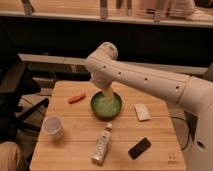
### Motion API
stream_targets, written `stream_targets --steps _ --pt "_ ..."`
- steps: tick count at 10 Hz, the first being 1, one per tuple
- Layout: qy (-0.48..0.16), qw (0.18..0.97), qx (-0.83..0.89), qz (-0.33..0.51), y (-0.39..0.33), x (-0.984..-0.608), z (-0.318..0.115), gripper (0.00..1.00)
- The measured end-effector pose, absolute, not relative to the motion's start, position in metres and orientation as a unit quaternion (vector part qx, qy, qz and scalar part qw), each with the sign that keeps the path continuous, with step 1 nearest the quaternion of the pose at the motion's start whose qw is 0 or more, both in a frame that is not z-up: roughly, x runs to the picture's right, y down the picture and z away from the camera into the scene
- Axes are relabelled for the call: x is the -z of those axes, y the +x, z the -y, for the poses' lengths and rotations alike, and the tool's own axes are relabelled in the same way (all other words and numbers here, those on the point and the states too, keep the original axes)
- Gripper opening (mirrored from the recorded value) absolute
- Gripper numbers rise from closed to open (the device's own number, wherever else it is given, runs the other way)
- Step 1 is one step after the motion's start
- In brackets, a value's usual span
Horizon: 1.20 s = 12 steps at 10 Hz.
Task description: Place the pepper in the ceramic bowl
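At the far left, beyond the table's edge, a dark office chair (pixel 15 85) stands in shadow. On the wooden table (pixel 70 152) itself, the leftmost thing is a small white cup (pixel 52 126), upright near the front left corner. Behind it and a little to the right lies the pepper (pixel 76 98), a slim orange-red one resting flat on the wood towards the back, left of the ceramic bowl (pixel 95 107) and apart from it, with bare wood between the two. The bowl is round, dark green outside and paler green within, and it sits near the table's middle. The gripper (pixel 107 93) hangs directly over the bowl's inside, high above it, its fingers spread wide with nothing between them. In front of the bowl lies a white tube with dark print (pixel 101 145), its cap end pointing at the bowl. To the right of the tube a black phone (pixel 139 148) lies flat, at an angle. Behind the phone, just right of the bowl, lies a small white flat packet (pixel 142 112). The white arm (pixel 150 82) runs from its bend above the bowl out to the right edge.
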<state>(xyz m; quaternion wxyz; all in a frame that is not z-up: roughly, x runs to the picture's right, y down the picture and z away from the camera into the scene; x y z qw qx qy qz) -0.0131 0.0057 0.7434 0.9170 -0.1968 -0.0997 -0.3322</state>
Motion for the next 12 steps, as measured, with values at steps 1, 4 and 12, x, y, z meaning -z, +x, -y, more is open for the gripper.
stream_targets --steps 1,4,12 --pt "-0.196 0.914 0.340 0.105 -0.018 -0.746 -0.006 0.80" --pt "-0.193 0.907 0.356 0.115 -0.025 -0.753 -0.005 0.80" --pt "-0.189 0.886 0.398 0.143 -0.065 -0.773 -0.012 0.80"
